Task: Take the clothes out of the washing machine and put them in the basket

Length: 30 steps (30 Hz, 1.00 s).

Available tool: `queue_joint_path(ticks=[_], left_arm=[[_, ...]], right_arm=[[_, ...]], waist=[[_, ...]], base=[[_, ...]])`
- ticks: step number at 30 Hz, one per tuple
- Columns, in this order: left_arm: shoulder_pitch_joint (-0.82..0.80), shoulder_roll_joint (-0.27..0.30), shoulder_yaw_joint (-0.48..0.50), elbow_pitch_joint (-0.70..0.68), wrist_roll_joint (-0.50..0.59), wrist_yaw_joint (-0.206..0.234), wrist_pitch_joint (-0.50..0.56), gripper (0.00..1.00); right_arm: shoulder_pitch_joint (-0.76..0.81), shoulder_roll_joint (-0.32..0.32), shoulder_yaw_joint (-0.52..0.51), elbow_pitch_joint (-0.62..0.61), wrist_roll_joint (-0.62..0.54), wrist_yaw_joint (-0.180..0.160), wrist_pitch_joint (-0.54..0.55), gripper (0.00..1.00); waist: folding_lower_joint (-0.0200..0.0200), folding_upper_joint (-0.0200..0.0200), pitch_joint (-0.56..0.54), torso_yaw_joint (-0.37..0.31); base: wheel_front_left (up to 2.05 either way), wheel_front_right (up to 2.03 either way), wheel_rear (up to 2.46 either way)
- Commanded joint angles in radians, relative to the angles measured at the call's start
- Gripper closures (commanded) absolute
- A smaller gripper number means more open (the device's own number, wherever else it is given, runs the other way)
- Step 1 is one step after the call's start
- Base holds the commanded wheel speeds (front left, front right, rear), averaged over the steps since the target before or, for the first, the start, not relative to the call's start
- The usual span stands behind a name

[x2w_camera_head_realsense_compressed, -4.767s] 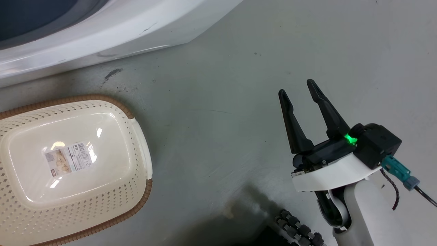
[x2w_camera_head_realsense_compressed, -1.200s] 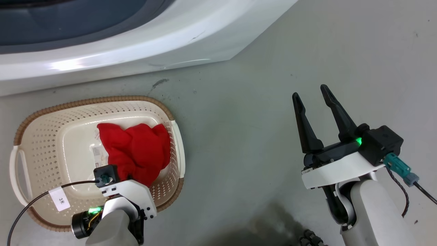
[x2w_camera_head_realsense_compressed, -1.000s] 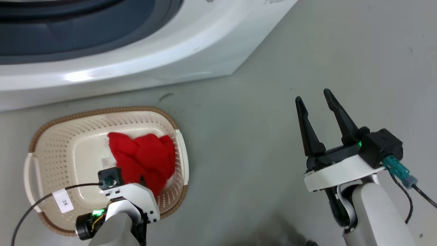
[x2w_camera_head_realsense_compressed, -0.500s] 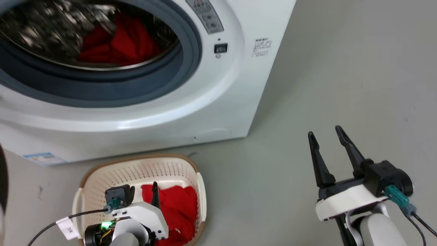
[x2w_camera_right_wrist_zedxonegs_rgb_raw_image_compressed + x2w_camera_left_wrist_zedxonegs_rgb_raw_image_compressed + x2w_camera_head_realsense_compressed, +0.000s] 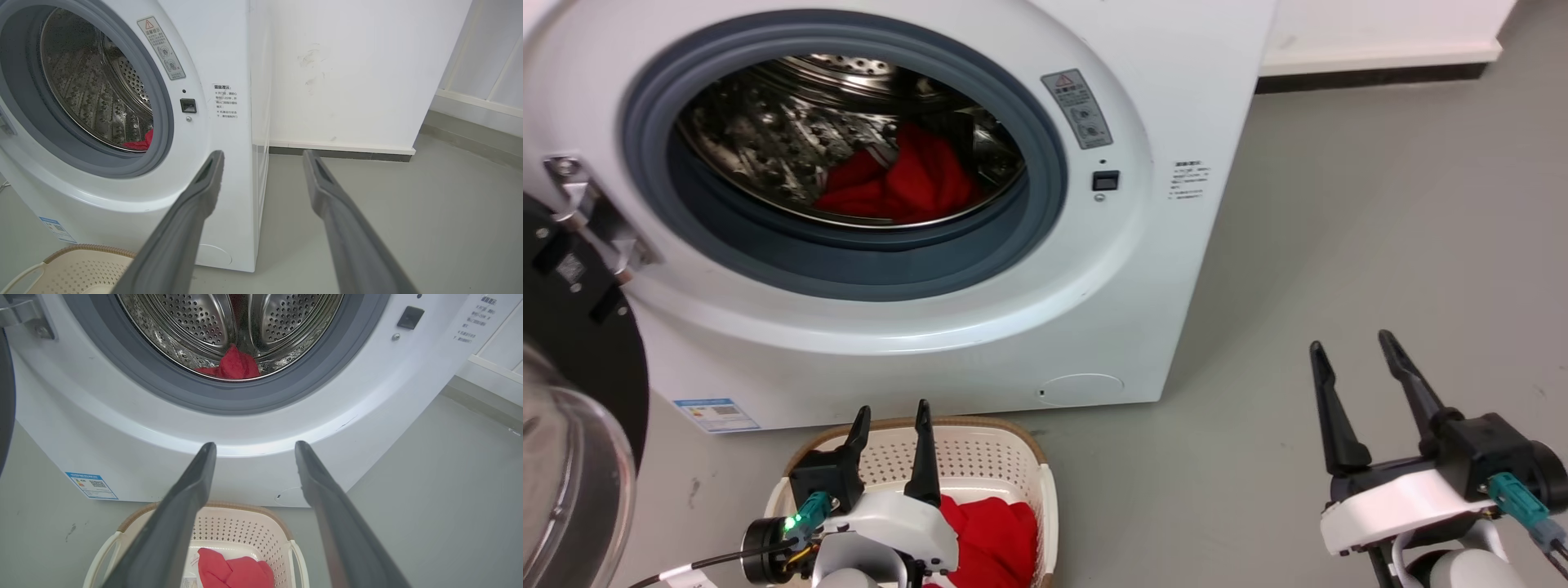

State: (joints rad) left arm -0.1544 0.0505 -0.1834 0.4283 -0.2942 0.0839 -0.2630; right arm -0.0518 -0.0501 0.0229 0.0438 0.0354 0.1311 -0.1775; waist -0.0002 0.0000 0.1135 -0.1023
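The white washing machine [image 5: 1013, 327] stands with its round opening bare, red clothes [image 5: 903, 184] lying low in its steel drum [image 5: 233, 365]. On the floor in front sits the cream basket [image 5: 980, 457] with a brown rim, holding one red garment [image 5: 992, 539] [image 5: 233, 573]. My left gripper [image 5: 890, 416] hovers open above the basket, nothing between its fingers, pointing toward the machine's front [image 5: 250, 447]. Off to the right, my right gripper [image 5: 1349, 351] is open and empty over bare floor, beside the machine's side [image 5: 261, 157].
The black-rimmed glass door [image 5: 572, 408] hangs open at the far left, hinged beside the opening. Grey floor [image 5: 1339, 245] stretches to the right of the machine up to a white wall with a dark skirting [image 5: 1372, 73].
The head camera has tilted up from the basket to the machine's opening. The red garment now lies in the basket, released, and my left gripper has lifted and turned toward the machine.
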Motion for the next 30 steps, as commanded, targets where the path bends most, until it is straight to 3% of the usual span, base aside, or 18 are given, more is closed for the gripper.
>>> queue_joint_path(ticks=[1, 14, 23, 30], left_arm=[[0.011, 0.000, -0.003, -0.021, 0.008, 0.003, -0.002, 0.00], [-0.068, 0.000, -0.051, -0.116, 0.013, 0.003, -0.002, 0.00], [-0.321, 0.000, -0.056, -0.063, 0.000, 0.000, -0.002, 0.00], [-0.586, 0.000, -0.038, 0.090, 0.022, -0.030, -0.002, 0.00]], right_arm=[[0.016, 0.000, -0.009, -0.017, -0.002, -0.001, 0.006, 0.00], [0.025, 0.000, -0.044, -0.138, -0.016, -0.001, 0.054, 0.00], [-0.036, 0.000, -0.048, -0.228, -0.030, -0.001, 0.073, 0.00], [-0.088, 0.000, -0.035, -0.288, -0.030, -0.001, 0.074, 0.00]], waist=[[0.0002, 0.0000, -0.011, 0.021], [0.0002, 0.0000, 0.064, 0.100], [0.0002, 0.0000, 0.236, 0.114], [0.0002, 0.0000, 0.355, 0.086]], base=[[0.00, 0.00, 0.00], [0.00, 0.00, 0.00], [0.00, 0.00, 0.00], [0.00, 0.00, 0.00]])
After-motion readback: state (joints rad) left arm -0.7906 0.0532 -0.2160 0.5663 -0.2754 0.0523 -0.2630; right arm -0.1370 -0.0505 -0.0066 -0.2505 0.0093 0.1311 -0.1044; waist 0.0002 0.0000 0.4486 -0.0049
